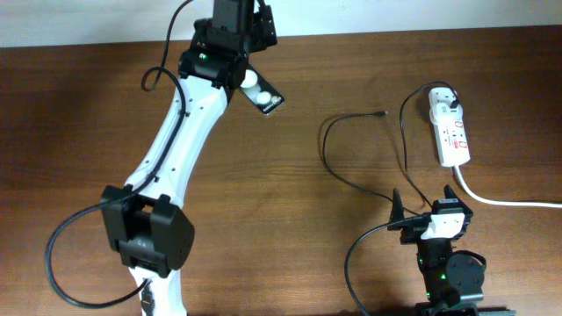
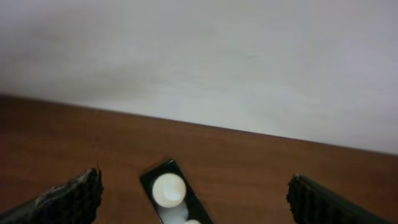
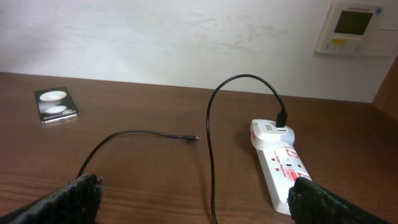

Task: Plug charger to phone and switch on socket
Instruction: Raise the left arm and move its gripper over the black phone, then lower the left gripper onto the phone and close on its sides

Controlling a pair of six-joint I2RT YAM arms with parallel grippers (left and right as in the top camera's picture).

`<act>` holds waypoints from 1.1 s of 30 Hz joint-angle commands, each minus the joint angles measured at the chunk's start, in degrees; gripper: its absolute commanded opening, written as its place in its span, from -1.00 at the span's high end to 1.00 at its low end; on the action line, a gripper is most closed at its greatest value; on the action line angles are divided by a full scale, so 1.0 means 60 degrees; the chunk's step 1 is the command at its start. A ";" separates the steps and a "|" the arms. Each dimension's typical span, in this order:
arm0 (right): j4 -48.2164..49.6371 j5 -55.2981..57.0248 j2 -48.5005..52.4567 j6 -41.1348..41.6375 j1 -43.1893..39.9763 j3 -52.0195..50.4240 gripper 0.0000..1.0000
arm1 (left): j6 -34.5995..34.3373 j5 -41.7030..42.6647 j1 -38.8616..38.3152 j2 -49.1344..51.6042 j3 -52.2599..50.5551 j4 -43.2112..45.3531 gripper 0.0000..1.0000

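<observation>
The black phone (image 1: 265, 96) with two white round spots lies at the far middle of the table; it shows in the left wrist view (image 2: 172, 196) and in the right wrist view (image 3: 56, 104). My left gripper (image 2: 196, 200) is open above it, fingers on either side, not touching. The thin black charger cable (image 1: 351, 175) loops from its tip (image 1: 381, 113) to a white plug (image 1: 448, 107) in the white socket strip (image 1: 452, 132); cable (image 3: 211, 137) and socket (image 3: 283, 171) show in the right wrist view. My right gripper (image 1: 425, 204) (image 3: 196, 202) is open, near the table's front edge.
The socket's thick white cord (image 1: 509, 202) runs off to the right. A white wall panel with a display (image 3: 353, 30) hangs on the back wall. The left arm (image 1: 176, 158) stretches across the left half of the table.
</observation>
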 commanded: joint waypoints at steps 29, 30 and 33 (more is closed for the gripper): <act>-0.0033 -0.0051 -0.0098 -0.0066 -0.0033 -0.0087 -0.97 | -0.2393 -0.0025 -0.0262 0.4328 0.0215 0.1355 -0.98; -0.0033 -0.0055 -0.0098 -0.0066 -0.0033 -0.0087 -0.97 | -0.2557 -0.0433 -0.0324 0.4357 0.0215 0.1300 -0.98; -0.0033 -0.0055 -0.0098 -0.0066 -0.0033 -0.0087 -0.97 | -0.2637 -0.1260 -0.0546 0.4393 0.0215 0.1282 -0.98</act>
